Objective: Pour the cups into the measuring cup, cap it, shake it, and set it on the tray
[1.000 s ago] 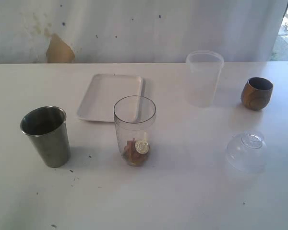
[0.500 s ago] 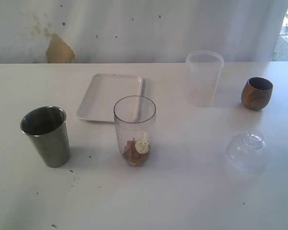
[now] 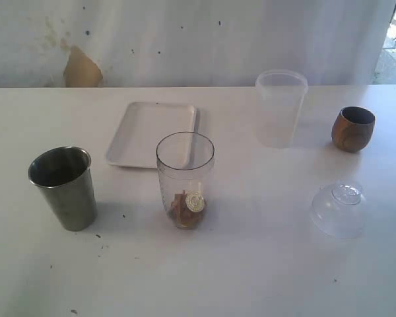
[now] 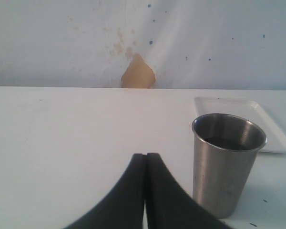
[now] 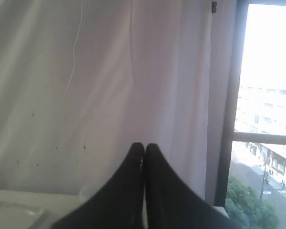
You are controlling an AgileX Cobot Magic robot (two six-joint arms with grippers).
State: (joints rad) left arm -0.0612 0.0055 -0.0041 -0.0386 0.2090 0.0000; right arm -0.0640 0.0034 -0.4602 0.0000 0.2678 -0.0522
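Speckled white table (image 3: 251, 277) w/ tray (image 3: 152, 132); stained wall (image 3: 185, 39), window (image 5: 267, 71).

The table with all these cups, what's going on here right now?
Nothing is being handled. The left pincer is shut and empty, facing the steel tumbler; the right pincer is shut too, pointed at a curtain. The measuring cup stands uncapped in front of the tray with a few small pieces in its bottom. The wooden cup and dome lid sit apart on the right.

Exterior overlooks table (image 3: 251, 277); left wrist low, sharing steel tumbler (image 3: 64, 188).
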